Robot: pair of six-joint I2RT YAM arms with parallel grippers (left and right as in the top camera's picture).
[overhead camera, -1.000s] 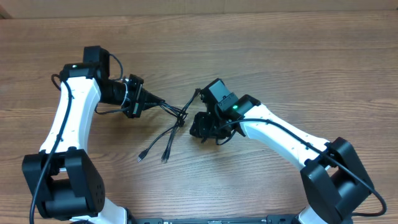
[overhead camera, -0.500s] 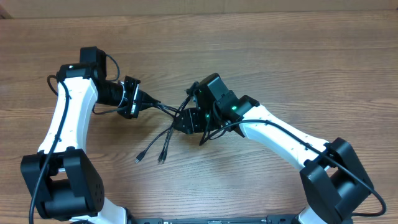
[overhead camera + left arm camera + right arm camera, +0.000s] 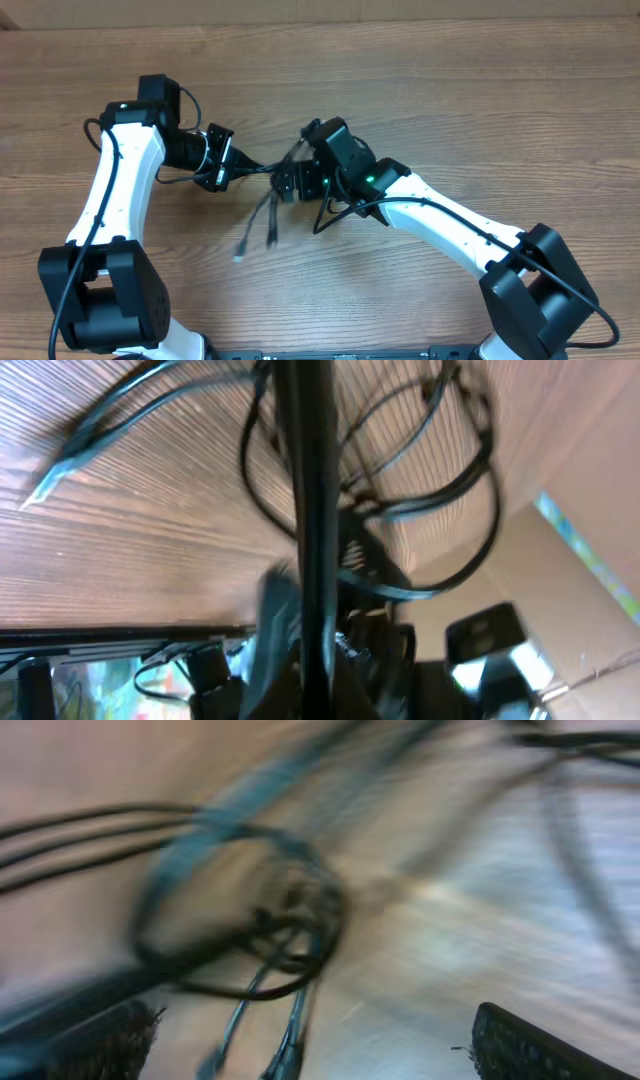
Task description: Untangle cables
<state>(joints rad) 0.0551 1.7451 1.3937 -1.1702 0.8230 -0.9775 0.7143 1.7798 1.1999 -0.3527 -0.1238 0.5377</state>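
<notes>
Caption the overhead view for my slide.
Left gripper shut on tangled black cables, right gripper open beside them, on a wooden table.

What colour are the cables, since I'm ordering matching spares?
The cables are black; the overhead view shows it best.

Your left white-and-black robot arm (image 3: 120, 180) runs from its near-left base toward the far side, then bends right at the black wrist (image 3: 190, 150). Its black two-finger left gripper (image 3: 240, 166) points right, jaws pressed tight together. Your right white-and-black robot arm (image 3: 450, 225) reaches from the near-right base toward the far left. Its black two-finger right gripper (image 3: 288, 183) points left, near the left gripper, with its fingers (image 3: 530, 1045) spread wide.
</notes>
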